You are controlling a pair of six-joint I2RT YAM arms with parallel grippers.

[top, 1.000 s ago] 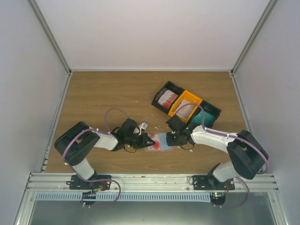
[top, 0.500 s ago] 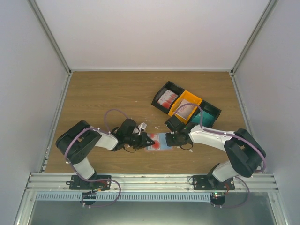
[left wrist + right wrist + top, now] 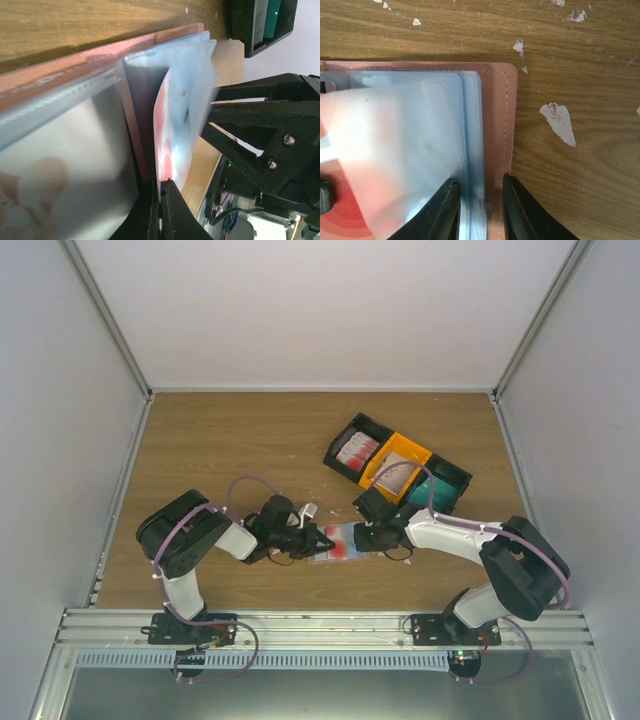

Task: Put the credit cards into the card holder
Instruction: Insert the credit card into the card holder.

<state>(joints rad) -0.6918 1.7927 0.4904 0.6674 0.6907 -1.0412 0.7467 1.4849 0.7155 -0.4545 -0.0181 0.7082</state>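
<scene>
Black fingertips on the left hand (image 3: 160, 210) are pressed right together, nipping the lower edge of one thin card, part way into a sleeve of the card holder (image 3: 75, 67). That card is red and white, its near part bare outside the pocket. Opposite, the right hand (image 3: 477, 210) shows a narrow gap, tips down over the holder's other end. One finger sits on the pale blue sleeves (image 3: 470, 125) and the other by the stitched salmon cover, with nothing plainly clamped. The holder lies open on the wooden worktop (image 3: 570, 50) between the two hands, with white scraps (image 3: 559, 121) flecking the wood just beside it. Beyond the right hand is the row of bins (image 3: 408, 442), with spare cards (image 3: 355, 452) in the black one and teal cards (image 3: 435, 490) at the far end. By the look of it, these cards are light, stiff and slick, best taken flat across the faces near a short edge. The sleeves look floppy and clingy, so a mouth wants holding open. The holder seems light enough to skate on the wood unless one hand pins it.
</scene>
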